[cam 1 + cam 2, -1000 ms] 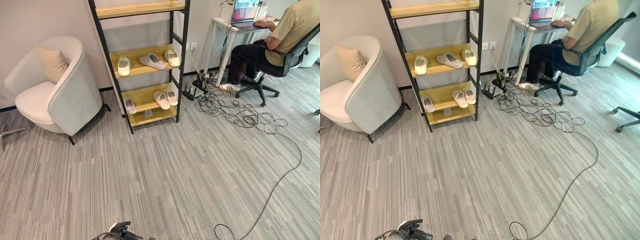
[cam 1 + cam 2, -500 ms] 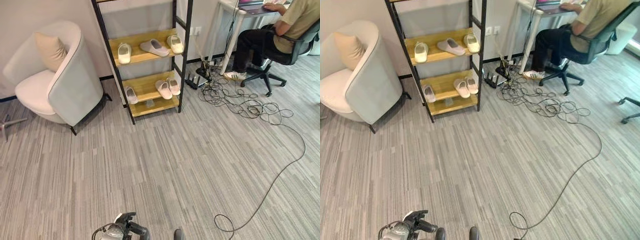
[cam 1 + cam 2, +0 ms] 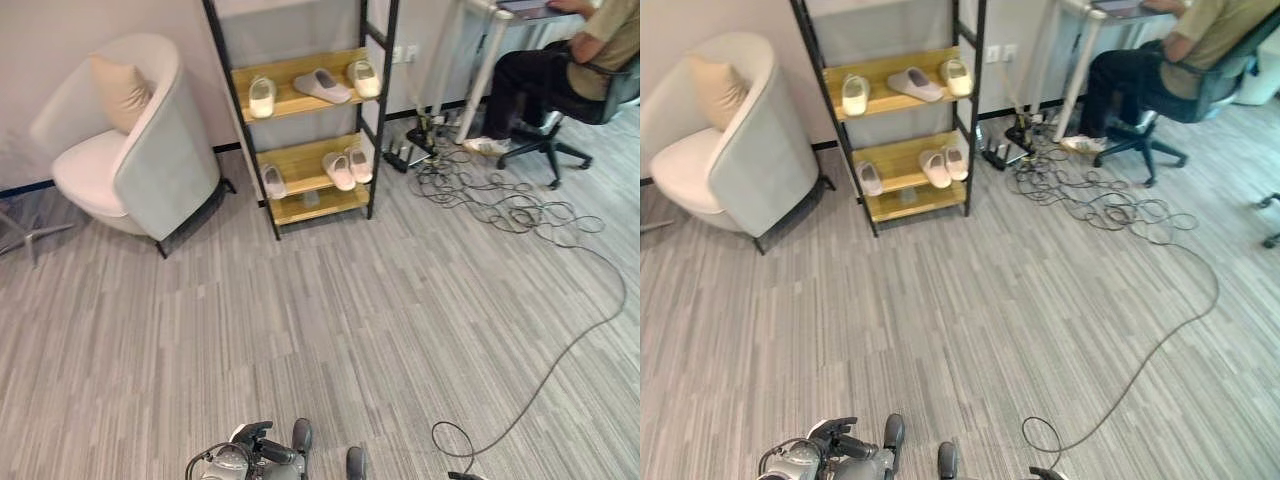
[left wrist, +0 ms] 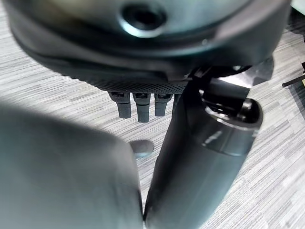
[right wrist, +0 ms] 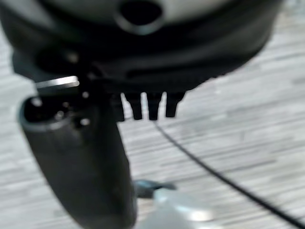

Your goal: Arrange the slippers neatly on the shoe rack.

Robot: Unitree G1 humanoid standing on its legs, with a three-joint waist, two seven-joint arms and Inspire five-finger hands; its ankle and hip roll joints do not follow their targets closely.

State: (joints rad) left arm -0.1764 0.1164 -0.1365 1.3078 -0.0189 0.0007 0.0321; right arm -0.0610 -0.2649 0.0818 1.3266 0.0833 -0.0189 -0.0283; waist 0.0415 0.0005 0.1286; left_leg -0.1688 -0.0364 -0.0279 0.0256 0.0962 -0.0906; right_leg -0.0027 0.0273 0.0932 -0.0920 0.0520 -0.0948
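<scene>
Viewing from the head camera, we log the following:
Shoe rack [image 3: 300, 110]: stands at 12 o'clock against the wall, black frame, wooden shelves
Upper shelf: we count three slippers, a cream slipper [image 3: 262, 96], a grey slipper [image 3: 322, 85] lying crosswise, and another cream slipper [image 3: 364, 77]
Lower shelf: one single slipper [image 3: 273, 181] apart at its 9 o'clock end, and a pair of slippers [image 3: 347, 167] side by side
Armchair [image 3: 135, 150]: at 10 o'clock, just beside the rack, cushion [image 3: 118, 90] on it
Person [image 3: 575, 55]: seated at 2 o'clock by a desk
Left hand [image 4: 143, 102]: we see fingers straight, empty, above carpet
Right hand [image 5: 147, 105]: we see fingers straight, empty, above carpet
</scene>
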